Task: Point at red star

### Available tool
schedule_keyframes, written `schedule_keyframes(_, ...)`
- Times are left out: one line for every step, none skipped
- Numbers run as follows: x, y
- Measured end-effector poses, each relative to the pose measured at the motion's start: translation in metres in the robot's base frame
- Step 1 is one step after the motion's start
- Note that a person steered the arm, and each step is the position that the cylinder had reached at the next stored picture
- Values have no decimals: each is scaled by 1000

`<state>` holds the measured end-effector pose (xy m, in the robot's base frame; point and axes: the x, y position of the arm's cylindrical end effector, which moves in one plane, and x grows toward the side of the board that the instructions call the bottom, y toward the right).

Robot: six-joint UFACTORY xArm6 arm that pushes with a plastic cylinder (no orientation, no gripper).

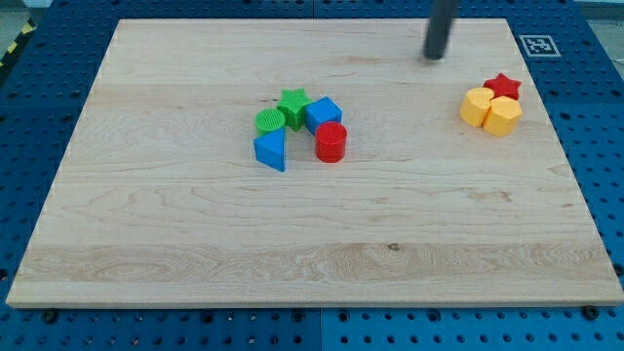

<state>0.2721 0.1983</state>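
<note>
The red star (503, 85) lies near the view's right edge of the wooden board (195, 244), touching two yellow blocks: a rounded one (477, 105) at its lower left and a hexagonal one (504, 116) below it. My tip (434, 57) is near the view's top, to the left of and slightly above the red star, apart from it by roughly a block and a half. The rod rises out of the top of the view.
A cluster sits left of the board's centre: a green star (292, 102), a green cylinder (270, 121), a blue cube (323, 114), a red cylinder (331, 141) and a blue triangular block (271, 150). A fiducial marker (537, 44) sits at the top right corner.
</note>
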Motion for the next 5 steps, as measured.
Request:
schedule_keyframes(14, 47)
schedule_keyframes(38, 47)
schedule_keyframes(44, 52)
schedule_keyframes(51, 58)
schedule_keyframes(63, 59)
